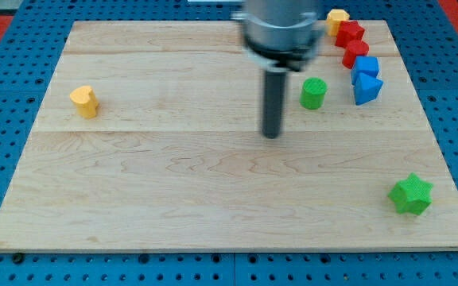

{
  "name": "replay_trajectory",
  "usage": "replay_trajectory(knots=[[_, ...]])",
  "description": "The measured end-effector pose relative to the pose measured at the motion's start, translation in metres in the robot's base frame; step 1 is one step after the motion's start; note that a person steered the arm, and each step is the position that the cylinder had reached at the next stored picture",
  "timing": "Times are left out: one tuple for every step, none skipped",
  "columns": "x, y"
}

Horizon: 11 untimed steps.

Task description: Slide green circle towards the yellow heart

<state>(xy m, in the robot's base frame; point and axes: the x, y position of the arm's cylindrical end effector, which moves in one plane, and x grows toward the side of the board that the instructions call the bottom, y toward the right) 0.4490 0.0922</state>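
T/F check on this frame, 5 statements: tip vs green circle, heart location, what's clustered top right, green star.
1. My tip touches the green circle. False: it sits apart, to the circle's lower left in the view.
2. The yellow heart lies near the board's left edge. True.
3. The green star is next to the yellow heart. False: it is at the view's bottom right, far from the heart.
4. Two red blocks and two blue blocks cluster at the view's top right. True.
5. The green circle lies left of the blue blocks. True.
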Motion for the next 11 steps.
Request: replay_trajectory(knots=[[-0.015,0.053],[-0.027,0.058],[-0.062,0.059],[-0.089,0.048],[-0.093,0.04],[-0.098,0.006],[-0.102,-0.047],[-0.123,-0.076],[-0.143,-0.077],[-0.132,-0.104],[-0.108,-0.156]])
